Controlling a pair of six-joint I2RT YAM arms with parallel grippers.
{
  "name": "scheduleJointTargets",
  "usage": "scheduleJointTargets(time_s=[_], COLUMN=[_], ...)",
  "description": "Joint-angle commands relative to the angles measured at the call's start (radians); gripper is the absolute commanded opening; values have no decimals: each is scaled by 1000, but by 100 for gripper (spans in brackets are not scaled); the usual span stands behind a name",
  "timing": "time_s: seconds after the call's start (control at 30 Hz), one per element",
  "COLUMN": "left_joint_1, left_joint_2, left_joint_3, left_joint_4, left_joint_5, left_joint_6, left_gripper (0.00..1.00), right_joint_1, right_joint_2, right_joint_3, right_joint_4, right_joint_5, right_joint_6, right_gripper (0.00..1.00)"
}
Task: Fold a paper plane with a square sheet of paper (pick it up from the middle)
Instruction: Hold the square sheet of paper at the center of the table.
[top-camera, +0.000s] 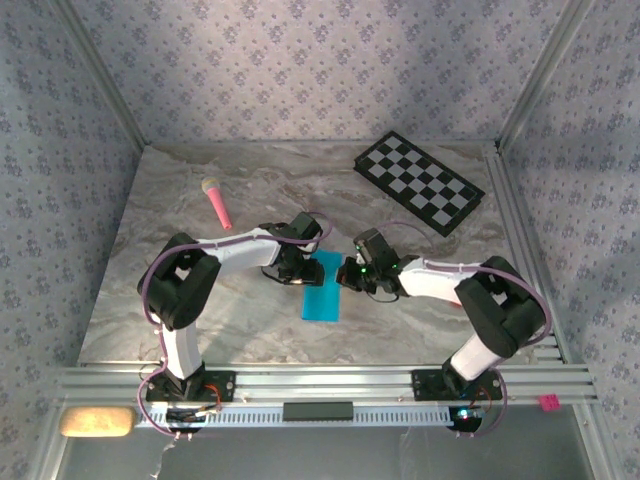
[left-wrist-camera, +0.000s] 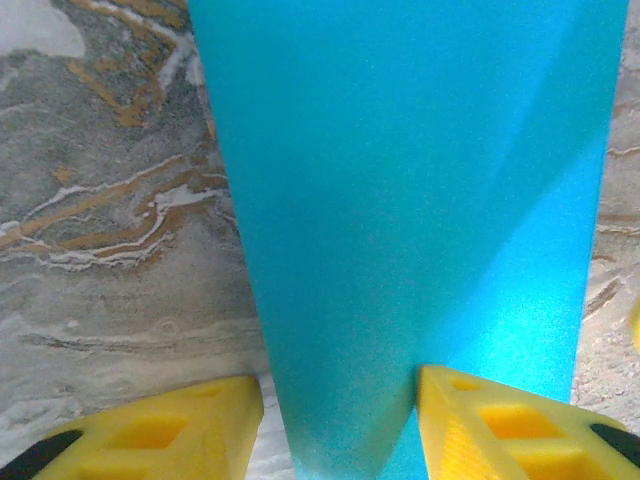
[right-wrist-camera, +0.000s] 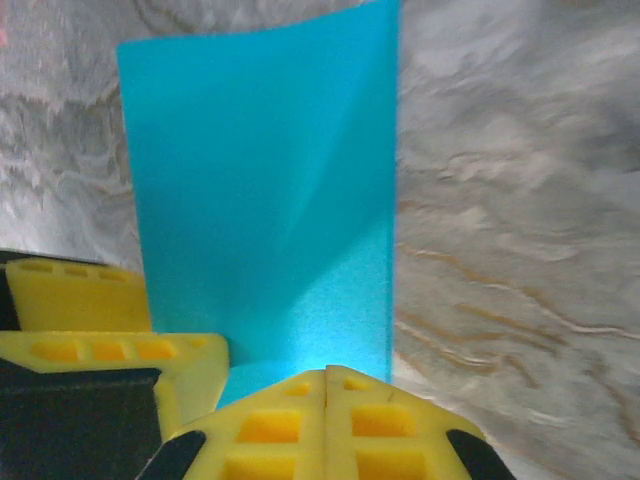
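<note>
Bases of both arms sit on the metal rail (top-camera: 320, 385) along the near edge of the worktop (top-camera: 135, 249), and the arms bend inward to meet around the middle. Between them lies the paper (top-camera: 322, 295), a bright blue strip. It is longer than wide, with its long sides running near to far, close to the centre of the worktop.

The left tool (top-camera: 291, 270) is over the far part of the strip's left side, and the right tool (top-camera: 352, 276) is just beside its right side.

In the left wrist view, the left tool's yellow fingers (left-wrist-camera: 150, 435) stand wide apart. The paper narrows into the gap between them, one face bright and the other shaded along a slanting line. Whether either finger touches it cannot be told.

In the right wrist view, the right tool's fingers (right-wrist-camera: 270, 430) are pressed together with no gap. Their tips are at the paper's closest edge, and whether any paper is caught between them cannot be told. The sheet bows there, and its far edge is curved.

Farther back, toward the far left, a pink stick (top-camera: 217, 203) with a pale round head lies well apart from the paper. A checkered board (top-camera: 418, 182) lies at an angle near the far right corner.
</note>
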Motion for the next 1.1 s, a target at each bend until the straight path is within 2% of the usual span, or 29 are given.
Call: scheduleJointTargets(time_s=[0.0,0.33,0.7,1.07], left_joint_1=[-3,-4,-4,-3], left_joint_2=[60,63,66,71], left_joint_3=[-8,-7,-3,7], left_joint_4=[55,53,55,47], left_joint_5=[-58,-60,-61,-69], left_joint_6=[18,23,30,47], left_gripper=[49,49,49,50], right_joint_1=[-36,-110,-78,-57], right_joint_2=[-93,-245,-161,-122], right_joint_3=[-58,-152,-95,-70], right_joint_4=[-46,-51,-16,-18], right_joint_5=[78,86,-7,-19], right_joint_6=[42,51,3,-6], right_gripper=[0,0,0,0])
